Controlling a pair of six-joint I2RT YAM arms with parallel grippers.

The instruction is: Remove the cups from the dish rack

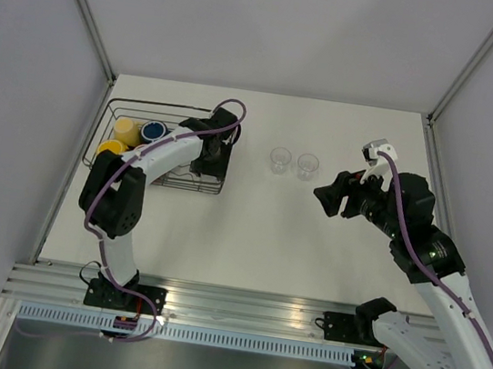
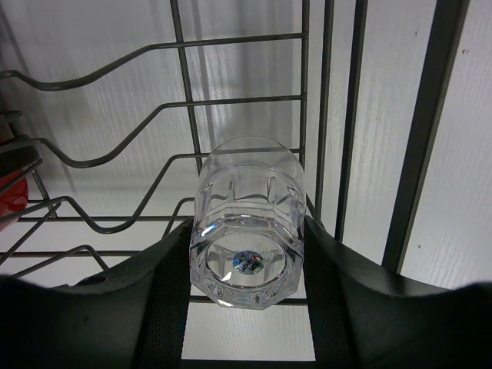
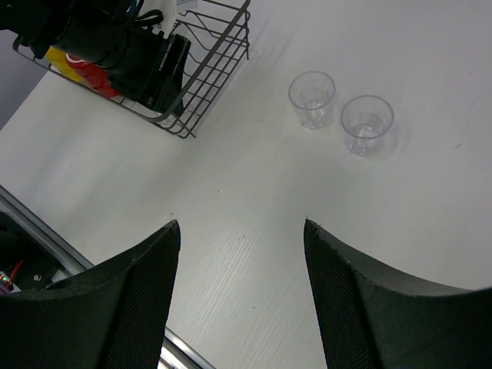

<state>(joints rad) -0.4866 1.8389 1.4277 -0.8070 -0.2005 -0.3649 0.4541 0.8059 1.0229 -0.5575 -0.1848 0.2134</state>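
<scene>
The black wire dish rack (image 1: 119, 112) stands at the table's far left. A pale yellow mug (image 1: 127, 128), a blue mug (image 1: 153, 130) and a bright yellow mug (image 1: 111, 147) sit in its left part. A red mug shows at the left wrist view's edge (image 2: 9, 196). My left gripper (image 1: 212, 157) is inside the rack's right end, shut on a clear tumbler (image 2: 247, 223) whose base faces the camera; both pads touch its sides. Two clear tumblers (image 1: 279, 160) (image 1: 308, 166) stand upright on the table. My right gripper (image 1: 329, 199) hovers open and empty right of them.
In the right wrist view the rack (image 3: 219, 58) is at the upper left, with the two tumblers (image 3: 312, 98) (image 3: 367, 123) to its right. Grey walls enclose the table on three sides. An aluminium rail (image 1: 238, 307) runs along the near edge.
</scene>
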